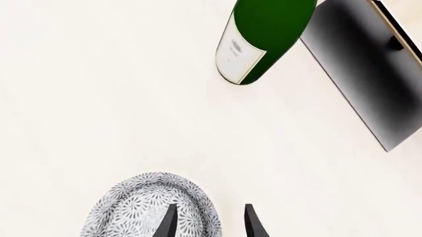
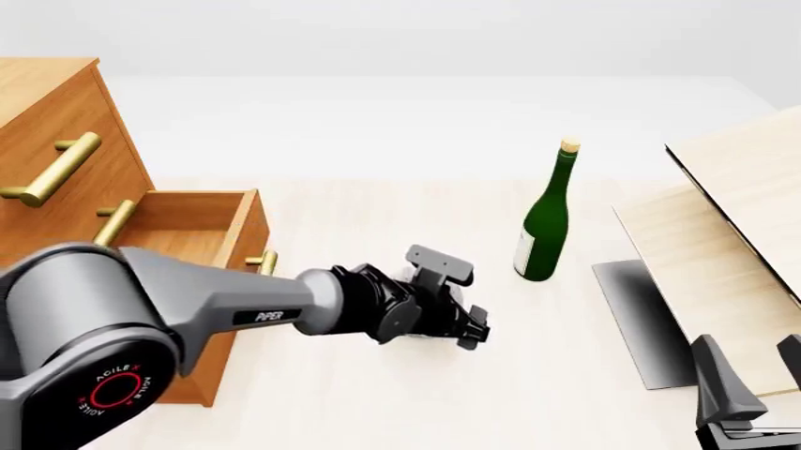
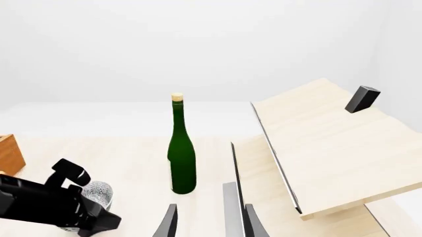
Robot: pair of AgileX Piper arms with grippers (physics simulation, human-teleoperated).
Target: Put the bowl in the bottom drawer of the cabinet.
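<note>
Front view high behind arms, left wrist close above table, right wrist low, all 3 sharing bottle (image 2: 546,225).

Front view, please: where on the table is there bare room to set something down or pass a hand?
Bare tabletop lies between the left gripper and the plywood boards, nearer than the bottle, and beyond the bottle. It is crowded around the bowl, beside the open bottom drawer.

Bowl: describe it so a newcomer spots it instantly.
Start at the cabinet on the table's left, with its bottom drawer pulled open. Between that and the bottle is the left gripper; the bowl sits at its tips. It is small, round, white with grey speckles.
</note>
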